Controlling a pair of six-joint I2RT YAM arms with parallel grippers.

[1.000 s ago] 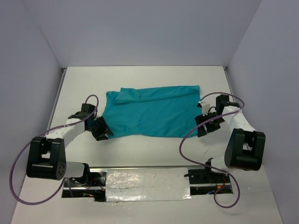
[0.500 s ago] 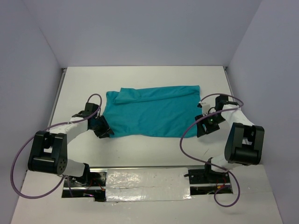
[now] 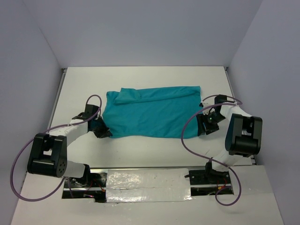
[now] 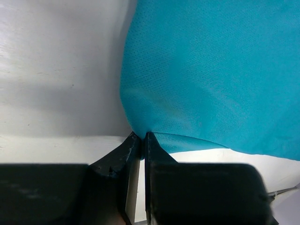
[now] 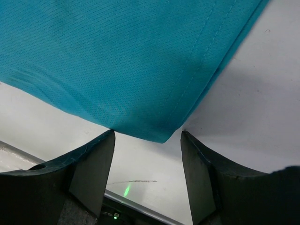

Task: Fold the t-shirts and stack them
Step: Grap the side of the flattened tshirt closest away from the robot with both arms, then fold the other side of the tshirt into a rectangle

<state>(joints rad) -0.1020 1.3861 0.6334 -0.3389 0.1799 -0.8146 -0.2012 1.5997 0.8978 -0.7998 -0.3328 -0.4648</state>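
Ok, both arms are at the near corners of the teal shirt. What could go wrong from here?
1. The left gripper pinches only the very tip of one corner of the t-shirt, so the cloth may slip out on lifting.
2. The right gripper is open at the other near corner, gripping nothing; if the left lifts first, the fold could skew.
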